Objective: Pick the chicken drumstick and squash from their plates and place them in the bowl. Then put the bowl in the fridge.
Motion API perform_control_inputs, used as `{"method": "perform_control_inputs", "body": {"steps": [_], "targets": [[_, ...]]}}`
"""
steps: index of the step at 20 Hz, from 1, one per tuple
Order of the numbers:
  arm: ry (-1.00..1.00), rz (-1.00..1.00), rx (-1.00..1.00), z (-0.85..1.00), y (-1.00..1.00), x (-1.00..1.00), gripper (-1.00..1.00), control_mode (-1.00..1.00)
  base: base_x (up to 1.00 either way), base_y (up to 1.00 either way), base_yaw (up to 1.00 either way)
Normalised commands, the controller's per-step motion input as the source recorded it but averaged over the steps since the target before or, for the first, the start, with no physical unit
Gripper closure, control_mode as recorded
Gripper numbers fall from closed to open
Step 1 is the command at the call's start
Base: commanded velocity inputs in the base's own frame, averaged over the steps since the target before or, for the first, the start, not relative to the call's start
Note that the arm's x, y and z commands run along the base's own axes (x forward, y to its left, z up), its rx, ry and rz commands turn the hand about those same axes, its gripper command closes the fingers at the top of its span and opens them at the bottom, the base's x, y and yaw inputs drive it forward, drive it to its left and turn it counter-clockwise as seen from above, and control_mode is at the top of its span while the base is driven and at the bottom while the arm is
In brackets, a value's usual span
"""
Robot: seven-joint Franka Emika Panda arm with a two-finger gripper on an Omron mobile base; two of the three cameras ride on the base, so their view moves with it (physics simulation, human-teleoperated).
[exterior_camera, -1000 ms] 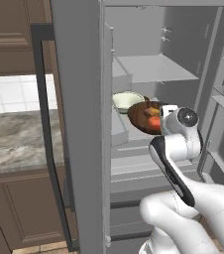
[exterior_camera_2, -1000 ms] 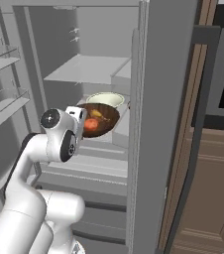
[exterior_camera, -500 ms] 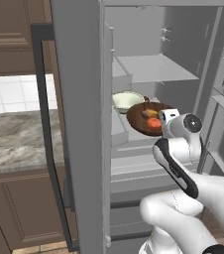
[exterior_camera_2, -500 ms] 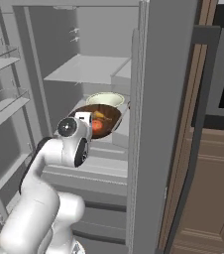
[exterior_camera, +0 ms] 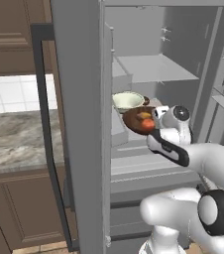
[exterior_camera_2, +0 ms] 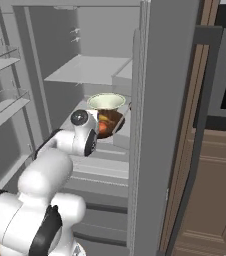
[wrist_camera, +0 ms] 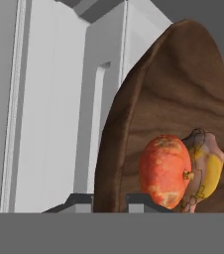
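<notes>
Both foods already sit in the bowl (wrist_camera: 173, 114): the squash (wrist_camera: 166, 171) beside the chicken drumstick (wrist_camera: 205, 168). The claw (wrist_camera: 109, 201) is clamped on the bowl's rim, holding it inside the open fridge (exterior_camera: 148, 69). Setting it on a shelf and letting go remain.

Mid-frame in both base views, a pale grey fridge shelf (exterior_camera: 134, 149) — a pale green bowl (exterior_camera: 128, 100) sits on it. Above, another shelf (exterior_camera: 151, 67).

Pale bowl (exterior_camera: 128, 100); marble counter (exterior_camera: 15, 136); brown cabinets (exterior_camera_2: 210, 190).
</notes>
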Motion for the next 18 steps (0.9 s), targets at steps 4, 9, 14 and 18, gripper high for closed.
{"method": "perform_control_inputs", "body": {"steps": [4, 9, 14, 18], "targets": [[0.08, 0.0, 0.0, -0.2, -0.01, 0.42, 1.0, -1.0, 0.0, 0.0, 0.0], [0.04, 0.01, 0.0, -0.27, -0.03, 0.32, 1.0, -1.0, 0.0, 0.0, 0.0], [0.0, 0.02, 0.0, -0.15, -0.03, 0.3, 1.0, -1.0, 0.0, 0.0, 0.0], [0.0, 0.05, 0.0, -0.22, -0.03, 0.25, 1.0, -1.0, 0.0, 0.0, 0.0]]}}
